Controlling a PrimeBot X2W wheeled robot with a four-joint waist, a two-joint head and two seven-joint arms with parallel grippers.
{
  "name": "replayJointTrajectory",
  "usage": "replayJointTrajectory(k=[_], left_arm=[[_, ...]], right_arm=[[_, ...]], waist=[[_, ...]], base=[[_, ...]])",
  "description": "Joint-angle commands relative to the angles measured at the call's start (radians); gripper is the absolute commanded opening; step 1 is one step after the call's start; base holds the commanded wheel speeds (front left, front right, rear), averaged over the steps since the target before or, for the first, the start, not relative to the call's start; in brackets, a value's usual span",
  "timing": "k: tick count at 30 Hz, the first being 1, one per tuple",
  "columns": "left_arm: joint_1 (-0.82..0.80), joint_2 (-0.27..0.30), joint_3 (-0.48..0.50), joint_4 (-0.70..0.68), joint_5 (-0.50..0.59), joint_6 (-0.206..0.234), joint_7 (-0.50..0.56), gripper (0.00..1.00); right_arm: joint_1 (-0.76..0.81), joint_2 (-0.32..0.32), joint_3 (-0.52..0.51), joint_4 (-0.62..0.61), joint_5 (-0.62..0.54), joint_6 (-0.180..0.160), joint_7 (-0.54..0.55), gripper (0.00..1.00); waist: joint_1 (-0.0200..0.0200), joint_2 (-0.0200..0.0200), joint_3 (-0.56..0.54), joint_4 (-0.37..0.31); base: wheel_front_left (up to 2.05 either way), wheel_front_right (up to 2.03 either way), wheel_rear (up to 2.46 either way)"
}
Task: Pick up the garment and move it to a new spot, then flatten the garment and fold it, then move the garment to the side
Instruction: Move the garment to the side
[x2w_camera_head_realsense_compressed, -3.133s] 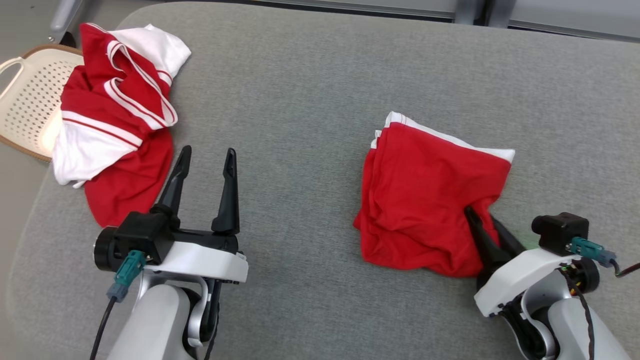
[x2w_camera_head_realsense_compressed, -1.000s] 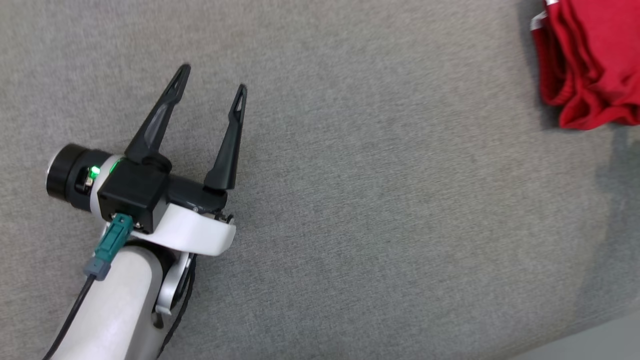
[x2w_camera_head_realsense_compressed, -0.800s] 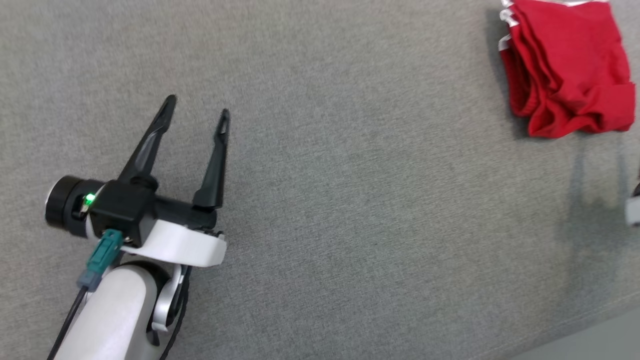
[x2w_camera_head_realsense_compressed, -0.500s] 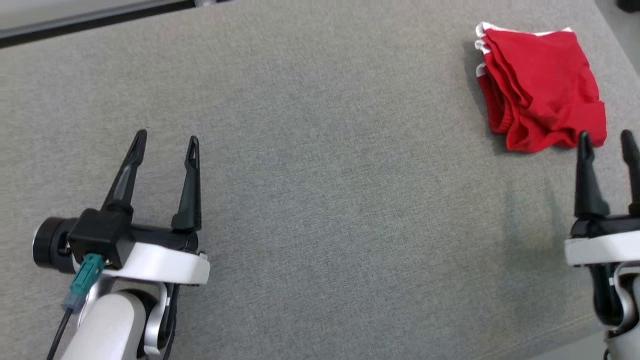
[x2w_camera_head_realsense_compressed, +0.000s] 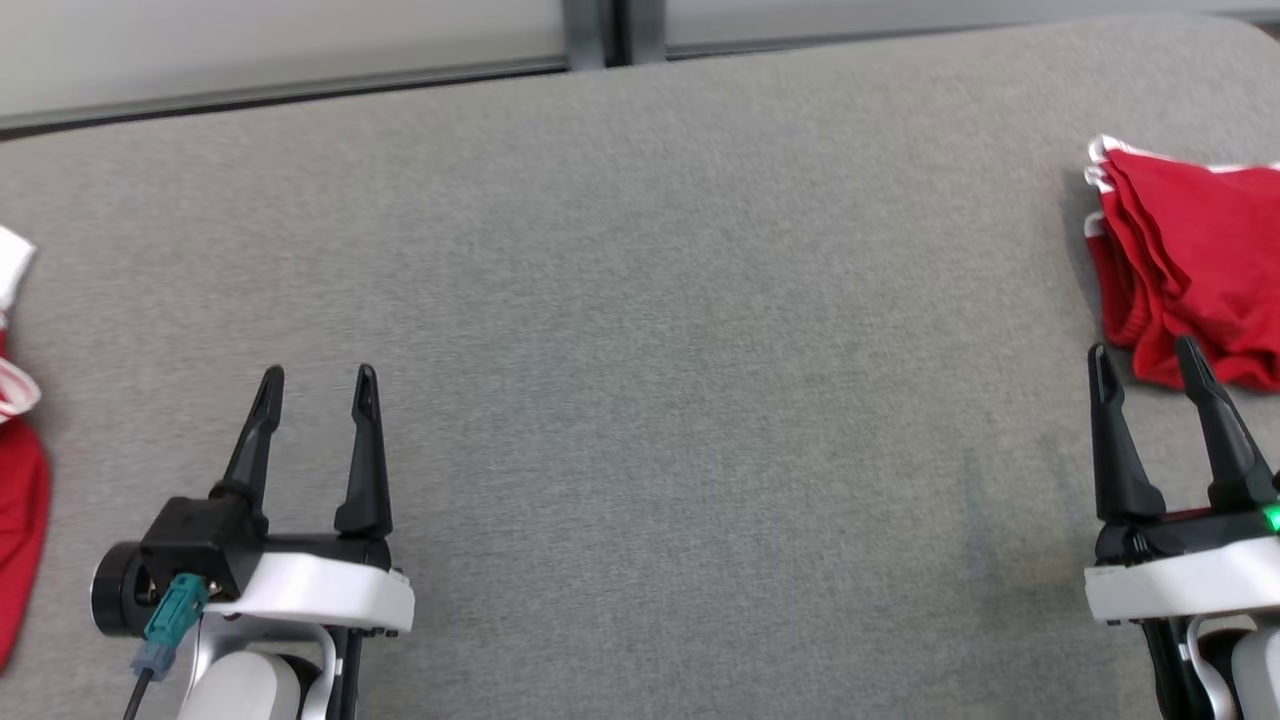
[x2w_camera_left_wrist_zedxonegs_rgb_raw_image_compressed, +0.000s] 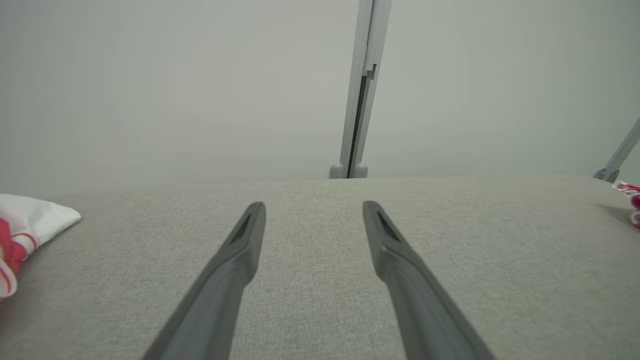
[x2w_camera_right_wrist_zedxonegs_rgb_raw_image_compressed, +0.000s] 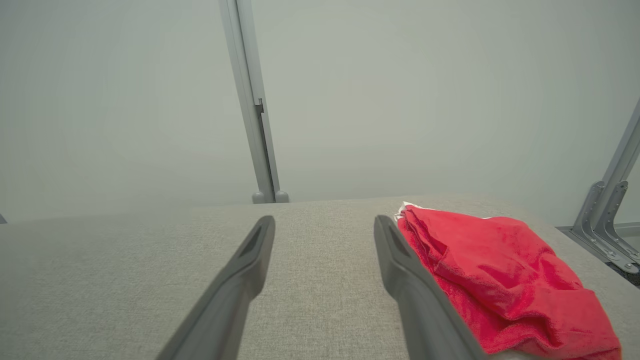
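The left end effector (x2w_camera_head_realsense_compressed: 318, 372) and the right end effector (x2w_camera_head_realsense_compressed: 1142, 347) are positioned over the near part of the bench (x2w_camera_head_realsense_compressed: 640, 300), one toward each side, fingers pointing away from the robot. Both stand spread wide and hold nothing. This reads as a neutral posture with the arms clear of the cloth. The folded garment (x2w_camera_head_realsense_compressed: 1190, 270) lies just ahead of the right end effector and slightly to its right. In the right wrist view the right-hand finger overlaps the cloth's near edge, but contact cannot be confirmed. The garment is a compact red stack with white trim at its far-left corner, resting near the bench's right edge, well apart from the left end effector. Judged from this layout, the fold is complete and the piece sits at the side, leaving the bench centre free as working area. A second garment (x2w_camera_head_realsense_compressed: 15, 480), red and white and unfolded, lies to the left of the left end effector. Beyond the far bench edge stands a pale wall panel with a grey upright post (x2w_camera_left_wrist_zedxonegs_rgb_raw_image_compressed: 357, 100).
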Motion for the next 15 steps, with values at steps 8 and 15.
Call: replayJointTrajectory(k=[8, 15], left_arm=[[0.079, 0.006, 0.004, 0.057, -0.029, -0.016, -0.027, 1.0], [0.139, 0.016, -0.004, 0.082, -0.038, -0.016, -0.021, 1.0]], right_arm=[[0.12, 0.024, -0.033, -0.083, -0.035, 0.0, 0.074, 1.0], [0.211, 0.038, -0.043, -0.125, -0.052, 0.0, 0.126, 1.0]], waist=[[0.0, 0.0, -0.136, 0.096], [0.0, 0.0, -0.215, 0.095]], base=[[0.0, 0.0, 0.0], [0.0, 0.0, 0.0]])
